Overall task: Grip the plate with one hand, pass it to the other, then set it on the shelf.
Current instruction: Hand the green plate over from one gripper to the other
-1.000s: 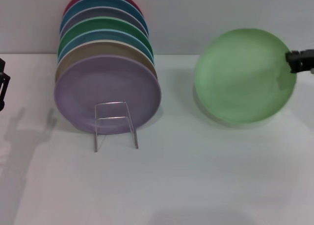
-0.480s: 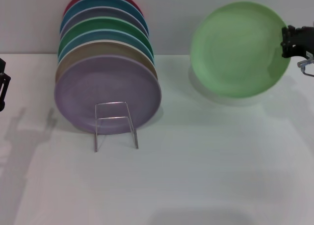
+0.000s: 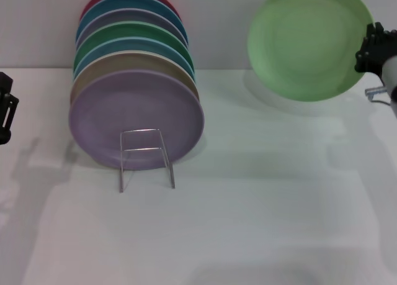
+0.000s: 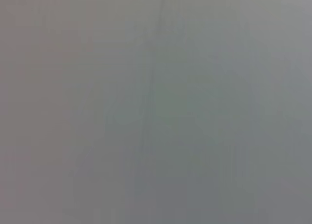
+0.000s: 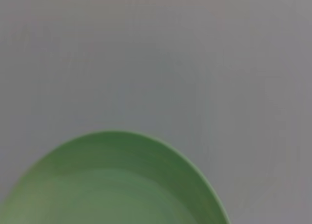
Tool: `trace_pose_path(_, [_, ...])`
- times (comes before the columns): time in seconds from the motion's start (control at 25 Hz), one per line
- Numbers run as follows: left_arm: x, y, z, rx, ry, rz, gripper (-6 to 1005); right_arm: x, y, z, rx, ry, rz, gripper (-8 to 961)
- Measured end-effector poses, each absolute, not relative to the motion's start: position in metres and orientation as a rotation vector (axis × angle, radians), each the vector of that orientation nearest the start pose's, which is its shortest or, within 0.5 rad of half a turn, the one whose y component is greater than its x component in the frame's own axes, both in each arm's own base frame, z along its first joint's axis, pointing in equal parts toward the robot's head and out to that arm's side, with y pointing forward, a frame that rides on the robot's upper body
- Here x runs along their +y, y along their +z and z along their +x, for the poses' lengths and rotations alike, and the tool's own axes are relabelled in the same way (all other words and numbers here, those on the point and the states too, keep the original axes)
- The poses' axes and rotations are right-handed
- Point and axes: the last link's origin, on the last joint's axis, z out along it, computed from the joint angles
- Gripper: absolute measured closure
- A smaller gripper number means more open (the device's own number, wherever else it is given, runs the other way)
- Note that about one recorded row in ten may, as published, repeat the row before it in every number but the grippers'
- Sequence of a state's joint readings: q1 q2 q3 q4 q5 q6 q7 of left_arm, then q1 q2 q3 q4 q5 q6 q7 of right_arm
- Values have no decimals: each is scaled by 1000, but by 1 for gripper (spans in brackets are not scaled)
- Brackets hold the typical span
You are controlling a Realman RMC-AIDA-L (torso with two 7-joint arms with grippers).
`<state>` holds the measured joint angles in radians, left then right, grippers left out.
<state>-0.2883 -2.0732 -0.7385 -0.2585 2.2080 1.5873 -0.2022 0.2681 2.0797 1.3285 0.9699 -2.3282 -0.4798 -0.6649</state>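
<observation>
The light green plate (image 3: 307, 43) has been raised since a second ago, from low over the bench (image 3: 248, 204) to high against the wall, well to the right of the wire shelf (image 3: 146, 158); it is held on edge, its hollow face turned toward the camera, no long axis being apparent; its right rim is clamped by the right pincer (image 3: 370, 49); no writing can be read. The shelf carries a stack of plates fronted by a lilac plate (image 3: 136, 118). The left pincer (image 3: 5, 108) is seen left of the shelf, its opening not discernible.
</observation>
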Motion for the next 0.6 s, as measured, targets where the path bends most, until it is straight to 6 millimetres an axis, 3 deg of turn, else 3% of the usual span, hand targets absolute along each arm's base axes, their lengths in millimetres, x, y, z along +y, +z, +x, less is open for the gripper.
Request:
trace_pose_path(0.32, [253,9,-293,-331,-1191,-1452,256,354,-6,258,334,589,-1479,919])
trace_pose_path(0.6, [235,-9,-286,-328,-1225,-1571,256,303,-21,267,263,703,-1476,914])
